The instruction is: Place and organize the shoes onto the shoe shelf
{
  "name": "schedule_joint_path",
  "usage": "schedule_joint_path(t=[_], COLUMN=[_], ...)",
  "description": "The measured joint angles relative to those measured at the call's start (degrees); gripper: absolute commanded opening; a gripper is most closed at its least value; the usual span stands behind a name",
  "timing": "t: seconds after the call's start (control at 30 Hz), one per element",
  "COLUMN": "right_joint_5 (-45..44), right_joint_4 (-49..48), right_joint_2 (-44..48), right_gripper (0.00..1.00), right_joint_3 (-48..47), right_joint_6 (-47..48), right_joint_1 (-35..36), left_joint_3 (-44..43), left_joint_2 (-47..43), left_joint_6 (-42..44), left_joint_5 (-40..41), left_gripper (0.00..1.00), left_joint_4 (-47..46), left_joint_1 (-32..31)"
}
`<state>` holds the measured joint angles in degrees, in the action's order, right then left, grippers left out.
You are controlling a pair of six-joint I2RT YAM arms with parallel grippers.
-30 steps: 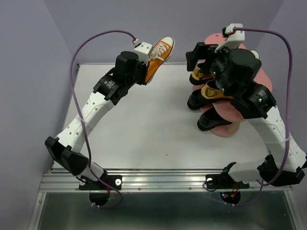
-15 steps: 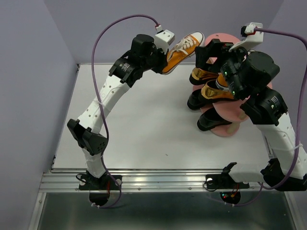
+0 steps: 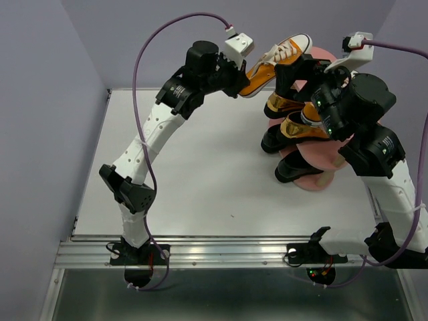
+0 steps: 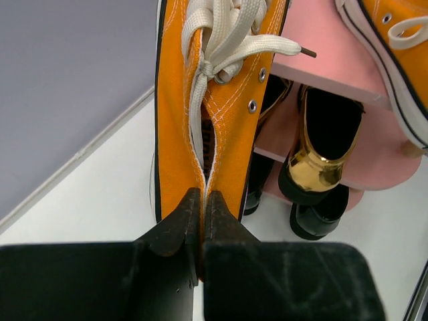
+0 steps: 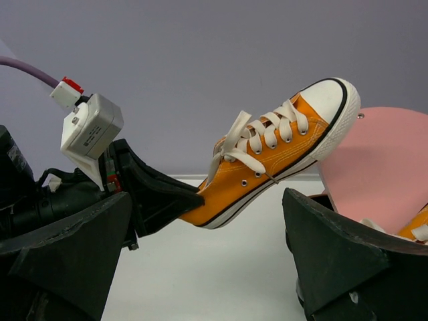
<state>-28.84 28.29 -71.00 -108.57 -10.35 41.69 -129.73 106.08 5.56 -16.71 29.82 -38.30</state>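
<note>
My left gripper [image 3: 245,75] is shut on the heel end of an orange sneaker [image 3: 277,57] and holds it in the air, toe up and pointing at the top board of the pink shoe shelf [image 3: 326,56]. In the left wrist view the jaws [image 4: 202,200] pinch the sneaker [image 4: 177,134] at its opening. The second orange sneaker [image 4: 394,40] lies on the shelf's top board [image 4: 321,40]. Gold loafers [image 3: 281,103] sit on a middle board and black dress shoes [image 3: 293,168] on the lower boards. My right gripper [image 5: 207,261] is open and empty beside the shelf, facing the held sneaker [image 5: 281,160].
The white table [image 3: 200,174] stretches left and in front of the shelf. A grey wall [image 3: 200,27] stands close behind the shelf. My right arm [image 3: 374,147] leans over the shelf's right side and hides part of it.
My left arm has carried the orange sneaker to the right and upward, from the back middle of the table to the shelf's top board. My right gripper has risen slightly.
</note>
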Motion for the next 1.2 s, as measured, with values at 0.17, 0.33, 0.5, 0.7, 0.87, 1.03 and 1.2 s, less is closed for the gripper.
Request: schedule_joint_path(t=[0.17,0.33,0.5,0.7,0.87,1.03,1.2], right_joint_5=[0.13,0.37,0.39,0.42,0.57,1.03,1.66], right_joint_4=[-0.04,-0.04,0.00,-0.02,-0.02,0.00,0.00], right_joint_2=[0.79,0.92,0.98,1.20,1.27,1.27,1.27], right_gripper=[1.00,1.00,1.00,1.00,1.00,1.00,1.00], right_joint_3=[0.00,0.09,0.74,0.74,0.74,0.74,0.74], right_joint_6=[-0.28,-0.70,-1.07,-1.27,-1.51,-1.86,-2.14], right_joint_1=[0.00,0.00,0.00,0.00,0.00,0.00,0.00], left_joint_3=[-3.76,-5.22,-8.09,-8.96,-8.96,-9.05,-9.07], left_joint_2=[3.32,6.29,10.93,14.01,14.34,14.34,14.34], left_joint_6=[-1.27,-2.97,-6.08,-8.72,-10.32,-11.74,-12.74], left_joint_5=[-2.05,-4.00,-6.36,-7.65,-8.81,-9.81,-10.27], left_gripper=[0.00,0.00,0.00,0.00,0.00,0.00,0.00], left_joint_4=[-3.43,-6.73,-9.27,-11.69,-12.26,-14.71,-15.58], left_joint_1=[-0.68,-1.18,-1.75,-2.19,-2.62,-3.02,-3.23])
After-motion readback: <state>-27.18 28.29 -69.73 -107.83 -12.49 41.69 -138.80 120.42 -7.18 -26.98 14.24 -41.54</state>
